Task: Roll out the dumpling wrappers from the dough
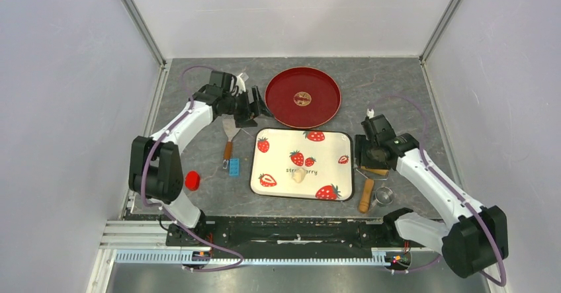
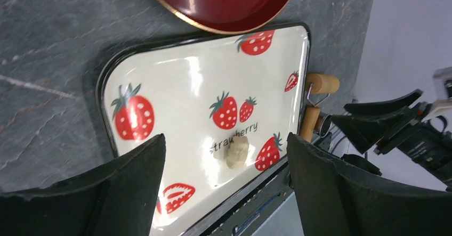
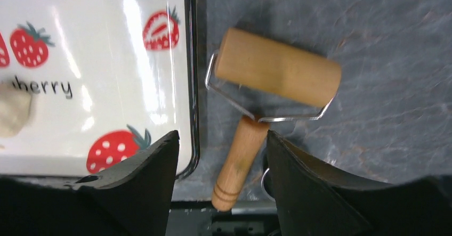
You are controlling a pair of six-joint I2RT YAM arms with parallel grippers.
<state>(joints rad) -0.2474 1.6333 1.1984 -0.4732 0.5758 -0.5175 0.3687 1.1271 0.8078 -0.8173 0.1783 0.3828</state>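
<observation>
Grey stone-patterned tabletop [image 1: 397, 88] fills a booth of pale lilac walls [image 1: 59, 75]. At its left, the left gripper [image 2: 224, 137] hangs wide open and empty beside the red plate [image 1: 278, 88]. The dough [image 1: 299, 174], a small cream lump, lies on the strawberry tray [image 1: 281, 144], toward its near edge. Right of the tray, the right gripper [image 3: 221, 135] gapes empty over the wooden roller [image 3: 277, 68].

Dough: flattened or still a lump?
Lump. The dough sits thick and rounded on the tray, no flat disc; the roller lies beside the tray, not gripped.
</observation>
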